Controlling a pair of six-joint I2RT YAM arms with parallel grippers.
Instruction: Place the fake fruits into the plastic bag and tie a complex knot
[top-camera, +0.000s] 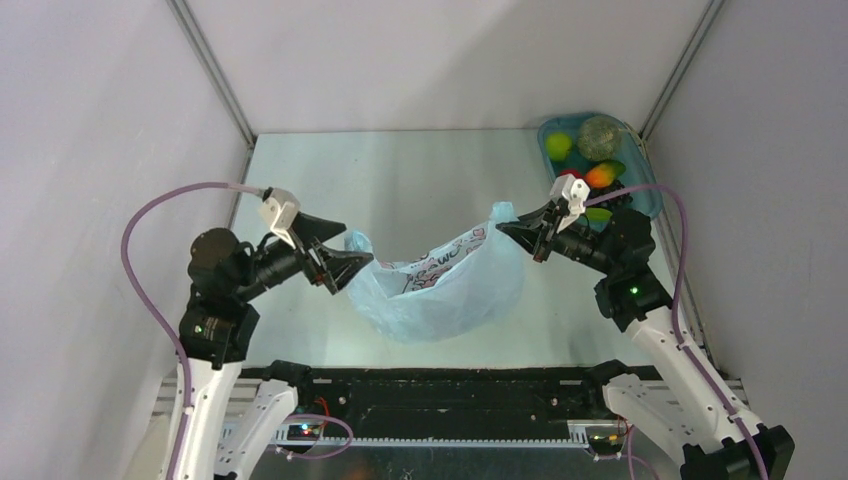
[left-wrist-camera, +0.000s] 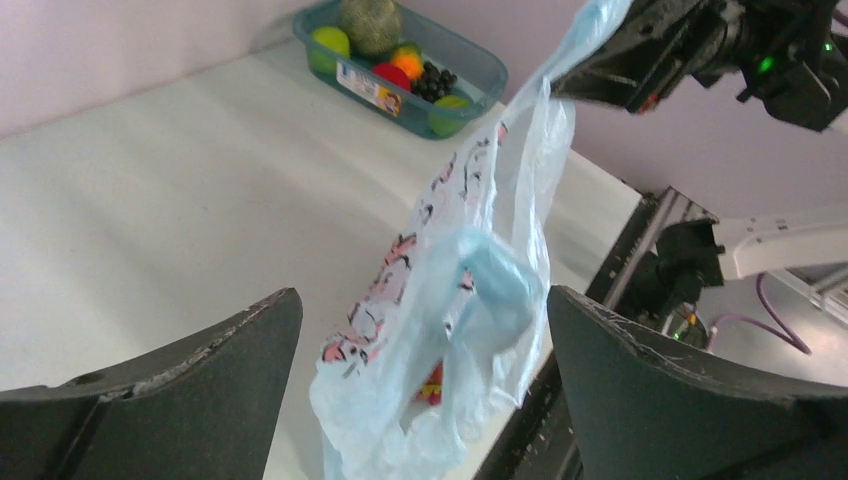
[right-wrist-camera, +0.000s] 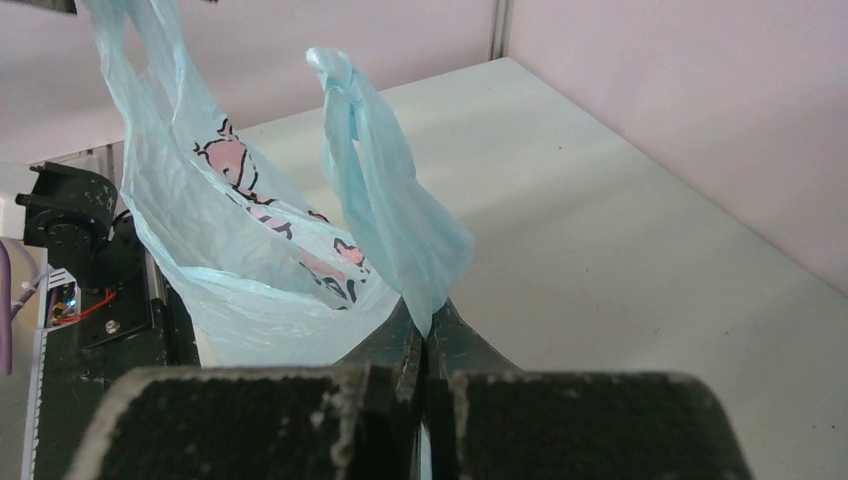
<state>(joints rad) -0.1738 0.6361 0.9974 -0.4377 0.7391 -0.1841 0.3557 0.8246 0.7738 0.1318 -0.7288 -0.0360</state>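
1. The top view shows the plastic bag (top-camera: 440, 290) sagging at mid-table between both arms. The fake fruits (top-camera: 558, 146) lie in the teal tray (top-camera: 545, 130) at the far right corner.
2. Only the right wrist view makes clear that the right gripper (right-wrist-camera: 425, 320) has its jaws pressed together, pinching a light-blue strip of the bag.
3. The left wrist view shows the left gripper (left-wrist-camera: 422, 300) spread wide and gripping nothing, with bag film hanging between its fingers. Here the grape bunch (left-wrist-camera: 433, 82) shows in the tray.

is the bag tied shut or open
Open: the plastic bag hangs untied, mouth gaping, one handle pinched in the right gripper.
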